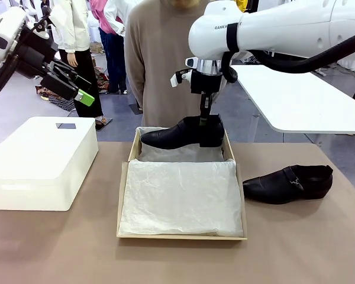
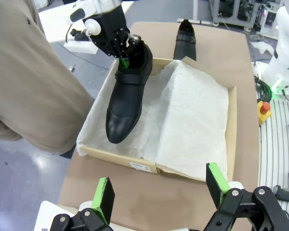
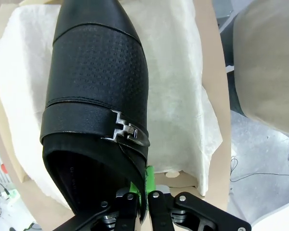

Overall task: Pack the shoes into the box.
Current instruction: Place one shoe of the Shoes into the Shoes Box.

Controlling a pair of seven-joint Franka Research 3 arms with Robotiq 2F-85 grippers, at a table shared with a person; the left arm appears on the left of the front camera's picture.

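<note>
Front view, item by item.

**Right gripper**: pinched narrow on the heel collar of the first shoe, one finger inside the opening, one outside.

**First shoe:** held level over the far end of the box, toe toward the tabletop's left edge. Whether its sole touches the lining cannot be told.

**Second shoe**: resting on its sole on the tabletop, just beside the box's right wall, untouched.

**Left gripper**: jaws wide, empty, raised above the far left corner.

**Progress, as judged:** about the first half. One shoe is at the box but not released. The other is yet to be fetched and fitted alongside.

**Materials:**
- Shoes: glossy black leather, pointed toes, low heels. The vamp is finely perforated, and a strap carries a stepped silver buckle.
- Box: shallow brown cardboard, thin-walled, rectangular.
- Tissue paper: white, crinkled, covering the floor and lapping over the walls.
- White box: smooth, rigid, rounded edges, near the left edge.
</note>
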